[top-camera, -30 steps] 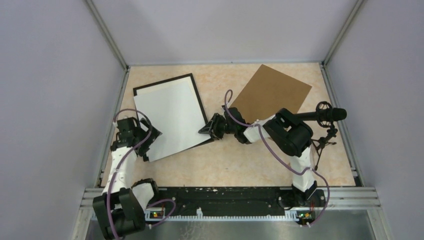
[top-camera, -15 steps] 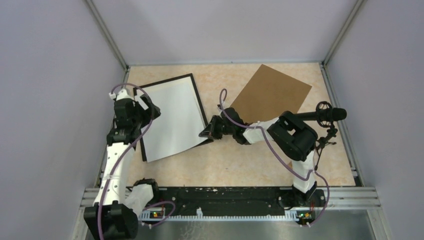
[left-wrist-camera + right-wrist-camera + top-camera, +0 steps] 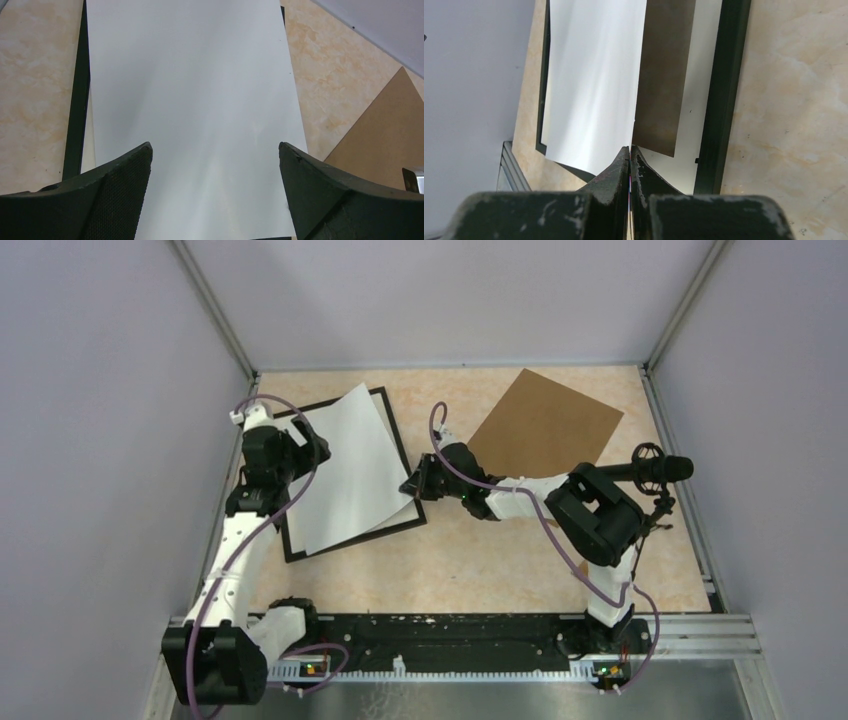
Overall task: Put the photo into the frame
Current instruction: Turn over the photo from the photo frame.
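Right gripper (image 3: 630, 150) is clamped tight on the photo's (image 3: 594, 85) edge and holds that side lifted above the frame (image 3: 724, 75) beneath. Across the sheet, the left gripper (image 3: 215, 165) hangs spread wide over the photo, gripping nothing. A brown backing board (image 3: 545, 425) lies beyond the right gripper, apart from the frame.

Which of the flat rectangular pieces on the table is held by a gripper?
The white photo, pinched at its edge by the right gripper; the brown board and the black frame lie flat, ungripped.
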`<state>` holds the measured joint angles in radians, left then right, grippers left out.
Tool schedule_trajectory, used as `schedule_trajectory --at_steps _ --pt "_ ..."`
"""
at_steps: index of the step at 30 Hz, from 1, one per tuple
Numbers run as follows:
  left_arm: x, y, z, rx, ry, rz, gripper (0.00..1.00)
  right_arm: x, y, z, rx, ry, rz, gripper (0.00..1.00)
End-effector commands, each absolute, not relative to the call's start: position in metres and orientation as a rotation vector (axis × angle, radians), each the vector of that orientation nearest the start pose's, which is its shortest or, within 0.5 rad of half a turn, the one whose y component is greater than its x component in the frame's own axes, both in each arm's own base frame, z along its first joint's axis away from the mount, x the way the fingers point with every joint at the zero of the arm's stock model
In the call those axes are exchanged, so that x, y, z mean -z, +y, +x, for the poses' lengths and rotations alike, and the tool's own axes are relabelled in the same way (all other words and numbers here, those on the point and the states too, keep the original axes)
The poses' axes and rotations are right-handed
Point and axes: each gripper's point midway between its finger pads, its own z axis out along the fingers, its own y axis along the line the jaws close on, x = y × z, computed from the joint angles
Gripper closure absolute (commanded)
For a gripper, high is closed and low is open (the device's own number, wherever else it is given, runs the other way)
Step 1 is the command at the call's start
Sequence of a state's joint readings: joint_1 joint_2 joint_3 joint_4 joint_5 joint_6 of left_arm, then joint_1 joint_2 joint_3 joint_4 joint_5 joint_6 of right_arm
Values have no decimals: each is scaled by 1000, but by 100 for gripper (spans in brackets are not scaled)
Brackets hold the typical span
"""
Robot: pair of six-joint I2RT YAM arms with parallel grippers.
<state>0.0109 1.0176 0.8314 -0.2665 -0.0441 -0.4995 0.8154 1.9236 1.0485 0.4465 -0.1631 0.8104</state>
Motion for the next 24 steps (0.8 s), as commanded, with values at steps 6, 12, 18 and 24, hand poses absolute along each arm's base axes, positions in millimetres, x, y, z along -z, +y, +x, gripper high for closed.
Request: schedule_trajectory --at_steps 6,12,18,24 --pt "-254 -4 365 260 1814 -530 1 -107 431 331 -1151 2116 -8 100" --pt "-249 3 361 219 1801 -529 1 -107 423 333 -1095 2085 102 100" --pt "-247 6 359 198 1786 -524 1 -111 406 330 -1067 2039 184 100" --pt "-245 6 359 197 1791 -521 1 -113 424 326 -1091 2043 149 100"
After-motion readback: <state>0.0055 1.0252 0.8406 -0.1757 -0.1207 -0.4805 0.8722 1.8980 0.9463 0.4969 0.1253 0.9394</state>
